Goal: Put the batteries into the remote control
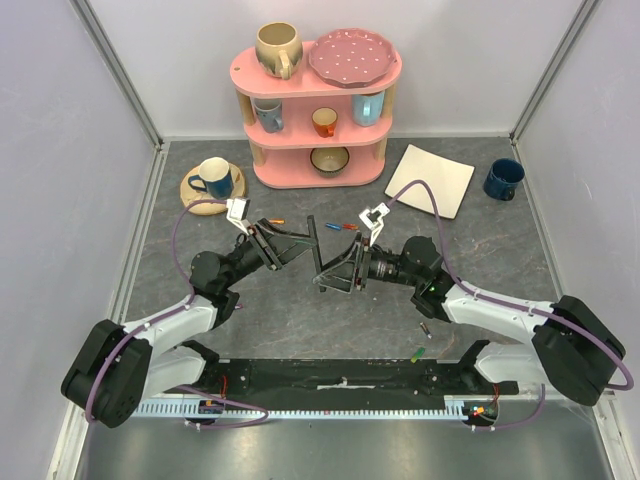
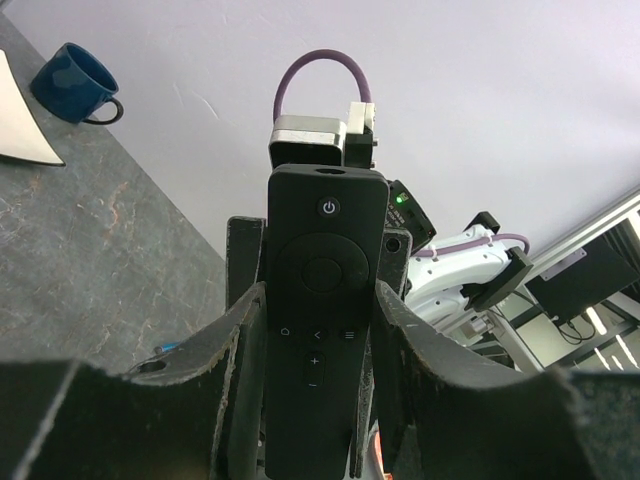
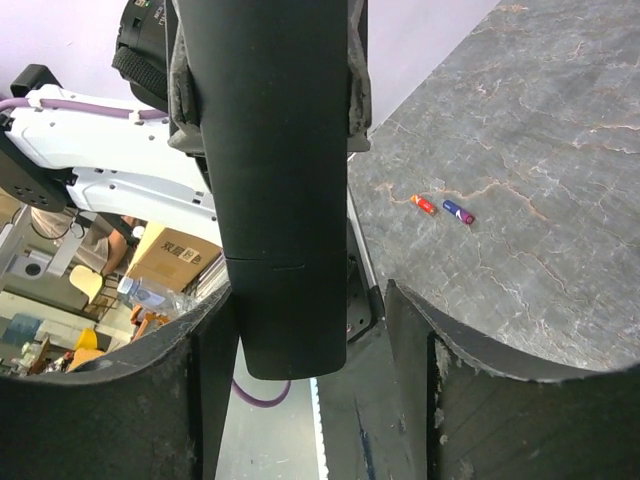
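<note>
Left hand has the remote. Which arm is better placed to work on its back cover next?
Right. The right hand straddles the remote control's plain back at the cover seam, jaws not yet tight. The left hand is clamped on its sides and should only hold.

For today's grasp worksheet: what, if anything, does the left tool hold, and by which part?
The left tool clamps the remote control by its two long edges, around the lower buttons.

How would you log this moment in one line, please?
left gripper shut on remote control | right gripper open around its end | batteries loose on table
</note>
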Robot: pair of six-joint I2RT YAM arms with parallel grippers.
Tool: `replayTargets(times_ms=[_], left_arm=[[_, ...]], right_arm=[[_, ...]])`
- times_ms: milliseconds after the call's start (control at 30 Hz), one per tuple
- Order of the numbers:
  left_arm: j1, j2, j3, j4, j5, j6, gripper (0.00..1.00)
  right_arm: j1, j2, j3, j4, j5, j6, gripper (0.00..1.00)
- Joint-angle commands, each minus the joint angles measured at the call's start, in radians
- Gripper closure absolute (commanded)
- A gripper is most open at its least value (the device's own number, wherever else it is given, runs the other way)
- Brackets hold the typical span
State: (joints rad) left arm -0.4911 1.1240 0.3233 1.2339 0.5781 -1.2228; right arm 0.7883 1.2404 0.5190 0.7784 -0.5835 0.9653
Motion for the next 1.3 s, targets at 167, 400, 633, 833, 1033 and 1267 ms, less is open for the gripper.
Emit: replayTargets(times_ms=[167, 400, 633, 833, 1033, 1267], left_arm=[[-0.004, -0.015, 0.022, 0.026, -0.004, 0.003, 0.95], [-0.003, -0.038, 0.045, -0.1, -0.009, 0.032, 0.28], [0.017, -0.116, 0.088, -0.328, -0.072, 0.133, 0.06], [0.013, -0.165, 0.23, -0.793, -0.175, 0.33, 0.01], [-0.05, -0.178, 0.284, -1.002, -0.294, 0.416, 0.01], [-0.15, -0.153, 0.301, -0.999, -0.368, 0.433, 0.04]], right_arm=[[0.003, 0.002, 0.013, 0.045, -0.029, -0.025, 0.55], [0.003, -0.064, 0.018, -0.059, -0.033, -0.089, 0.65], [0.003, -0.177, 0.082, -0.4, 0.051, -0.288, 0.64], [0.012, -0.211, 0.231, -0.902, 0.322, -0.54, 0.64], [0.026, -0.194, 0.282, -1.048, 0.551, -0.62, 0.66], [0.098, -0.131, 0.346, -1.105, 0.706, -0.662, 0.66]])
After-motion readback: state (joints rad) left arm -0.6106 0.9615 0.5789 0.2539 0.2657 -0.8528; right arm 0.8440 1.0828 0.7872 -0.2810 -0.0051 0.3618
